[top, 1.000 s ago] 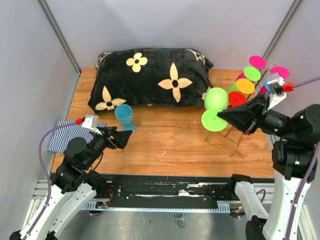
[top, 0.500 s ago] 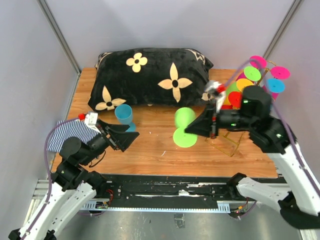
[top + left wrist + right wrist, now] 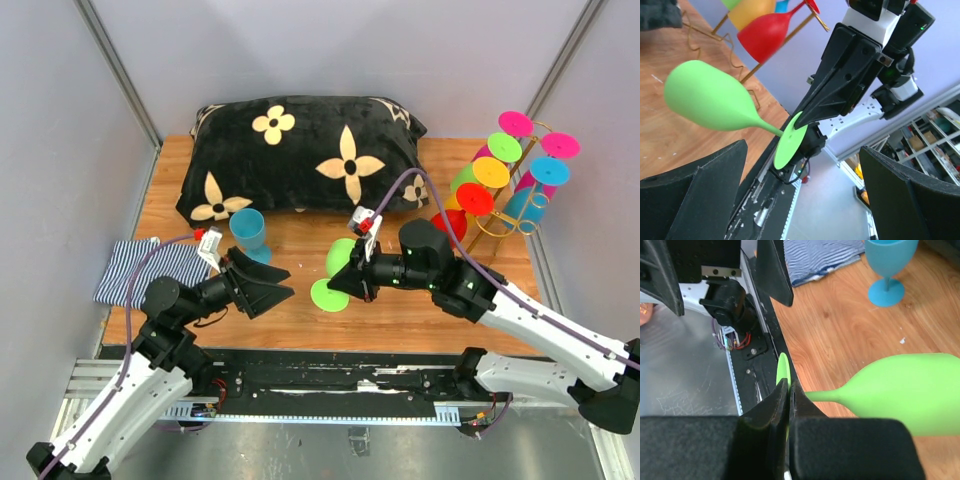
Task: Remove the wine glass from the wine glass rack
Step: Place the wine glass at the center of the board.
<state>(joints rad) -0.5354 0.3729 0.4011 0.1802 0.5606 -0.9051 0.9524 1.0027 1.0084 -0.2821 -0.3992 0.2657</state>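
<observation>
- A striped cloth lies flat in front of the pillow, off its left corner. The pillow itself is plush black with cream flowers.
- The left gripper hovers in front of the pillow's left half. Its jaws are spread wide, hold nothing, and face to the right.
- A blue glass stands upright on the wooden counter, just in front of the pillow.
- The wine glass is green, matte and smooth, and looks like plastic. It has a tulip bowl, a thin stem and a flat round foot. It hangs in front of the pillow's right half and is tipped over, with the bowl towards the pillow and the foot away from it.
- The glass lies just to the right of the open left jaws, and its long axis runs across their line of approach.
- The right gripper is the arm in charge. Its jaws are pinched narrow on the rim of the foot, so the thin disc sits edge-on between them.
- The wine glass rack stands off the pillow's right end. It is thin gold wire and carries other bright glasses. The green glass is well apart from it, so I judge the lift-off done and only the set-down or a handover left.
</observation>
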